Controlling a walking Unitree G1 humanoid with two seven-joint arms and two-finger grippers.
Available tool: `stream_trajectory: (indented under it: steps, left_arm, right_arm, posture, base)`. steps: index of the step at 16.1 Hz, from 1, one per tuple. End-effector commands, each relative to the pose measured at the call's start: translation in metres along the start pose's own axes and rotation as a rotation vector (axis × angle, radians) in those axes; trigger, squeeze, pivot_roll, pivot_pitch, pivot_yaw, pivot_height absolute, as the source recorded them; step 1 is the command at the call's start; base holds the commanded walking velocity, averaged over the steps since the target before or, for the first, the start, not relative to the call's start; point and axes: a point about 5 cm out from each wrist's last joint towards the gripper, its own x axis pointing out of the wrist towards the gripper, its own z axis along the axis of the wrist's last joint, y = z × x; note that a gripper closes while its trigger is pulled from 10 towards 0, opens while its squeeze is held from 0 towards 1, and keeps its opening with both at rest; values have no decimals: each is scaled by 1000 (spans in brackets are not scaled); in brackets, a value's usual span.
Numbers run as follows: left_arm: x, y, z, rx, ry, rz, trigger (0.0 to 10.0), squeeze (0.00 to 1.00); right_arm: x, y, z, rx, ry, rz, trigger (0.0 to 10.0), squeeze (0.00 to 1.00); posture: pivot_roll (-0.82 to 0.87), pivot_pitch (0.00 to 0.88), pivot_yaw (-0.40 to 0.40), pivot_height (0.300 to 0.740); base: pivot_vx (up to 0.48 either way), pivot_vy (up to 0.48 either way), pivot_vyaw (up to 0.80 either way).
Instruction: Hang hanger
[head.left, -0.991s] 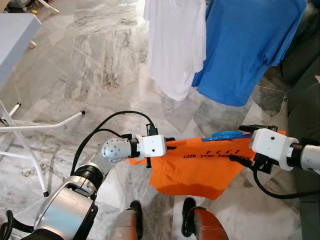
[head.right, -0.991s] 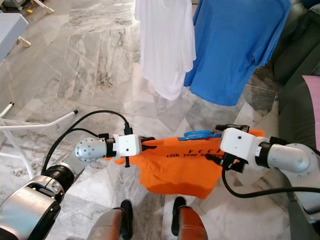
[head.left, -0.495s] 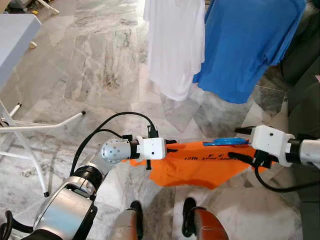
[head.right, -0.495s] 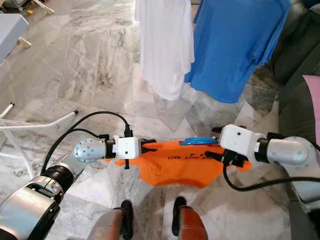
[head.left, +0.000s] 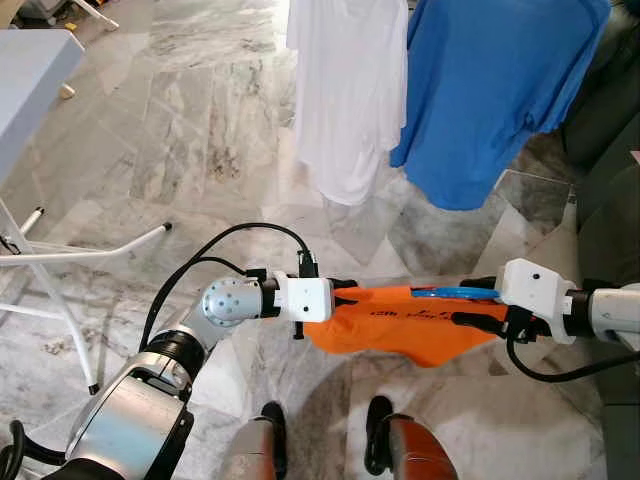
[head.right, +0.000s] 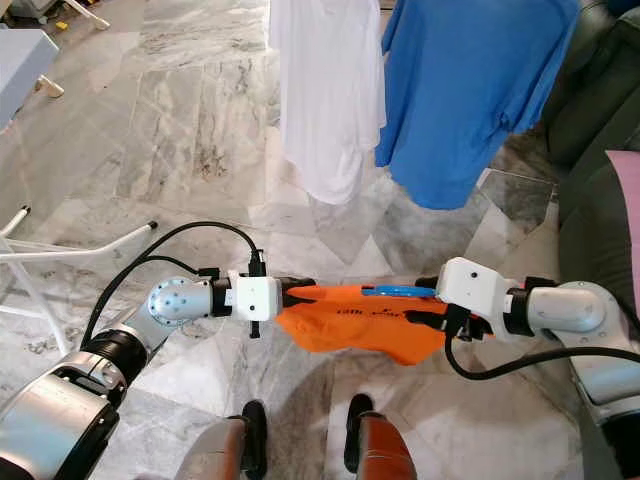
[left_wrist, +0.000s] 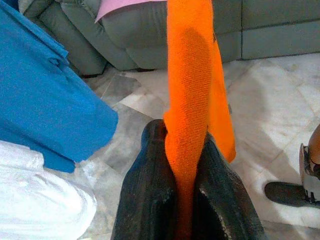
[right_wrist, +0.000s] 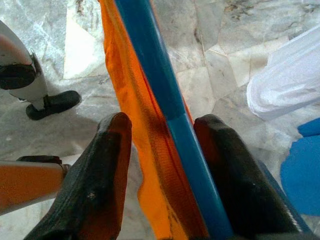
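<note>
The floor (head.left: 200, 120) is smooth grey and white marble, shiny, with dark veins and big square tiles. The robot's two black feet (head.left: 272, 420) stand at 6 o'clock, with its dark shadow on the tiles around them.

Just past the feet, the two arms hold an orange shirt (head.left: 400, 325) stretched out between them, above the floor. The cloth is soft and sags in the middle. It has small dark letters on it. The left gripper (left_wrist: 186, 150) is at 9 o'clock of the shirt. Its two black fingers are pinched tight on a bunched fold of the orange cloth. The right gripper (right_wrist: 165, 130) is at 3 o'clock of the shirt. Its fingers are apart, with the blue hanger (right_wrist: 155, 85) and some orange cloth between them. The hanger bar is flat, hard and smooth. It lies along the top edge of the shirt, near the right gripper.

At 9 o'clock stand thin white metal legs (head.left: 60, 255) of a stand, and a pale table (head.left: 25, 85) is at 10 o'clock. A grey sofa (head.right: 600, 150) fills the edge at 3 o'clock. There is wide bare floor from 10 to 12 o'clock.

Farther off, at 12 o'clock, a white shirt (head.left: 345, 90) hangs down. Beside it, at 1 o'clock, hangs a blue shirt (head.left: 490, 90), touching it. Both end above the floor.
</note>
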Motion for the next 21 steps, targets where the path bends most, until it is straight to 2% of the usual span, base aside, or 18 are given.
stream_trajectory:
  steps: [1,11,15,16,17,18,19,20,21]
  left_arm:
    - [0,-1,5,30,-39,-4,0,0]
    - [4,4,9,43,-51,24,0,0]
    - [5,5,9,51,-47,23,0,0]
    - [4,4,8,50,-41,22,0,0]
    - [4,4,7,48,-35,24,0,0]
    - [4,4,7,48,-33,25,0,0]
    - [4,4,7,46,-31,29,0,0]
    - [4,4,6,45,-28,30,0,0]
    - [3,4,6,45,-26,28,0,0]
  right_arm:
    - [5,7,-3,4,4,49,0,0]
    - [6,18,-12,26,19,59,0,0]
    - [9,24,-15,4,52,83,0,0]
    - [11,19,-13,-34,55,49,10000,0]
    - [15,8,-10,-40,43,-38,10000,27]
    - [16,6,-9,-22,33,-56,10000,616]
    - [16,5,-8,-11,25,-62,10000,1000]
    - [14,4,-9,-75,68,-66,10000,1000]
    - [13,3,-7,-92,74,-55,10000,1000]
  posture:
    - [-186,283,97,740]
    - [-195,280,92,740]
    - [-191,276,88,740]
    - [-191,272,86,740]
    - [-191,272,88,740]
    - [-188,271,84,740]
    - [-187,271,86,740]
    - [-185,272,86,740]
    - [-185,273,88,740]
  base:
    - [0,0,0]
    - [0,0,0]
    - [0,0,0]
    - [0,0,0]
    - [0,0,0]
    - [0,0,0]
    - [0,0,0]
    - [0,0,0]
    - [0,0,0]
